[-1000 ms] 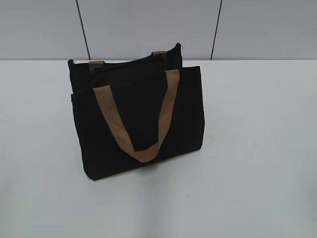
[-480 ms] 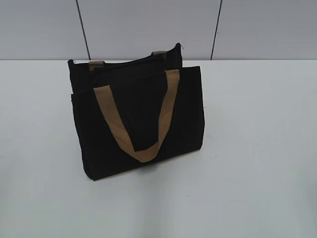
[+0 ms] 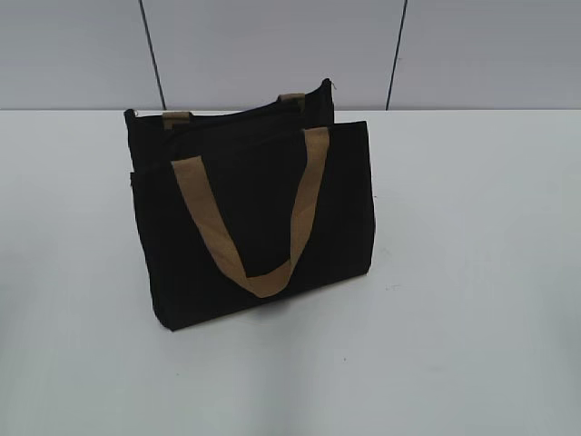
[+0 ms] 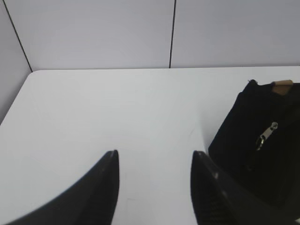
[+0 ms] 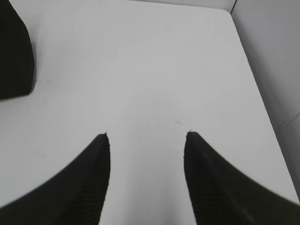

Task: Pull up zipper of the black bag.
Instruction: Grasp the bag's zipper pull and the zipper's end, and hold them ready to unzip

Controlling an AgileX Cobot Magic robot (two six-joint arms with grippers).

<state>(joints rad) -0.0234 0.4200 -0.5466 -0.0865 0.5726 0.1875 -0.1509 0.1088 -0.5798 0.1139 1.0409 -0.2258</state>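
The black bag (image 3: pixel 336 209) stands upright on the white table (image 3: pixel 472 272), its tan handle (image 3: pixel 304 200) hanging down the front. The zipper (image 3: pixel 238 113) runs along the top edge. Neither gripper shows in the exterior view. In the left wrist view the bag (image 4: pixel 243 136) is at the right, with the silvery pull tab (image 4: pixel 265 136) hanging on its end face. My left gripper (image 4: pixel 155 152) is open and empty, just left of the bag. My right gripper (image 5: pixel 146 134) is open and empty over bare table, and a corner of the bag (image 5: pixel 14 56) shows far left.
A grey panelled wall (image 3: pixel 272 45) stands behind the table. The table's left edge (image 4: pixel 14 101) and far right edge (image 5: pixel 255 79) show in the wrist views. A tan strap end (image 4: pixel 282 85) sticks up at the bag's top.
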